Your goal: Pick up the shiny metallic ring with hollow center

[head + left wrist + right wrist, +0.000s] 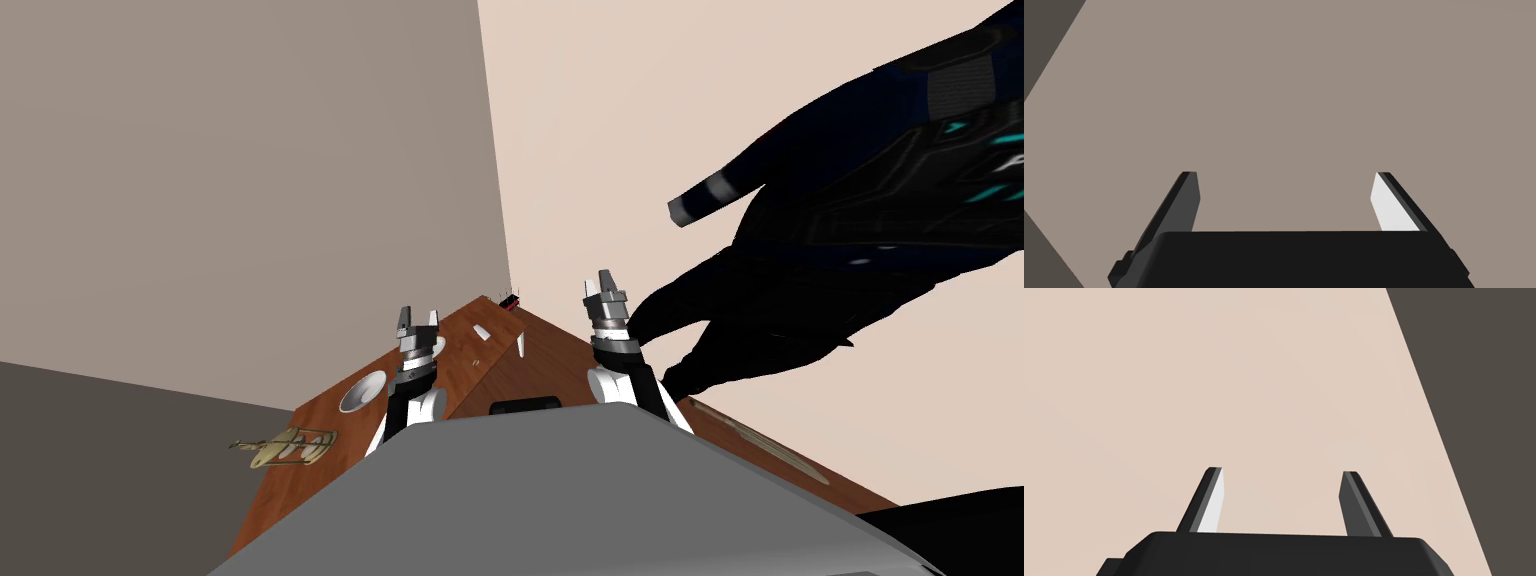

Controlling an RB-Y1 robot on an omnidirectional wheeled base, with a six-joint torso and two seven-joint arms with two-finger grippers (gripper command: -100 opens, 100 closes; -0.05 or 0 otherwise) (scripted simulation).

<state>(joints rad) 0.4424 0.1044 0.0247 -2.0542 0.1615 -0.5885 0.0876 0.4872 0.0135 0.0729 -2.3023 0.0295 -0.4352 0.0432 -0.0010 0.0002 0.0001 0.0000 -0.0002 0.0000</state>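
A: How do the jaws stand?
B: Left gripper: two fingers well apart, nothing between them. Right gripper: apart as well, empty. Both are held up over the wooden table.
A: And the ring?
B: The tiny ring lies on the table, between the two grippers, not touching them.
A: Anything further out?
B: A brass-coloured wire piece beyond the wide bowl at the table's edge; small white bits between the two grippers; a big black shape just beside the right gripper, on its outer side
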